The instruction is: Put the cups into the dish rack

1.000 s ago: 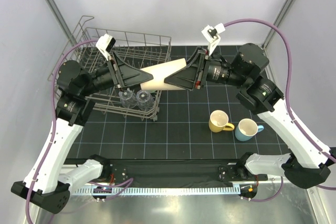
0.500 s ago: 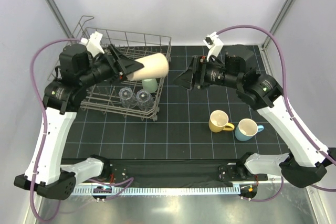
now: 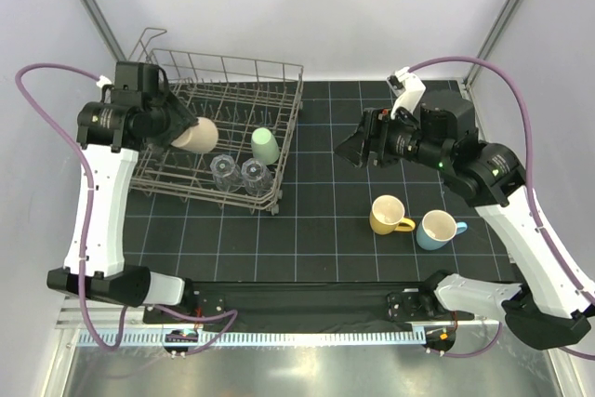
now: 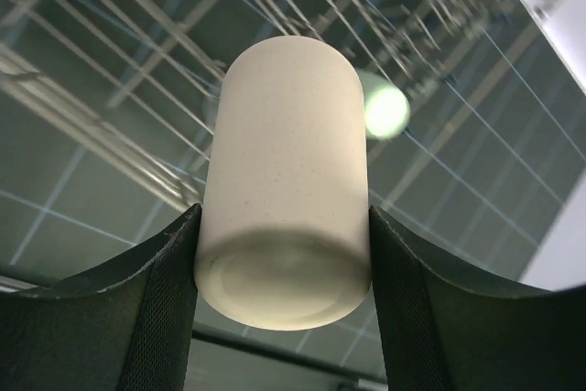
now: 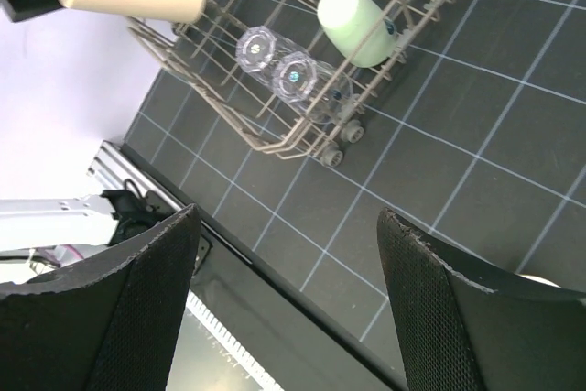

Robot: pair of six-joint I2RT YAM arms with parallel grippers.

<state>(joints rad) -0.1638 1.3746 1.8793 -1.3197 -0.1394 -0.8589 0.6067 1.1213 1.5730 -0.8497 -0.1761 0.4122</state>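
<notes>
Tan cup [image 3: 199,135] held sideways in left gripper [image 3: 179,129] over dish rack [image 3: 232,98]

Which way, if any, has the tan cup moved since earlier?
Yes. Held by the left gripper, the tan cup moved left, from the right rim of the dish rack to over its left half.

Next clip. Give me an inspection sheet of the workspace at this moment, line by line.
Surface: black gridded mat.
Job's things: dish rack at far left holds two clear tumblers and a mint-green cup; tan cup held over the rack; yellow mug and light-blue mug stand on the mat, right.
Clutter: nothing seen.
Grippers: left gripper, jaws shut on the tan cup; right gripper, jaws open, empty.
Cables: purple cables loop from both arms, clear of the cups.
Surroundings: pale walls.
</notes>
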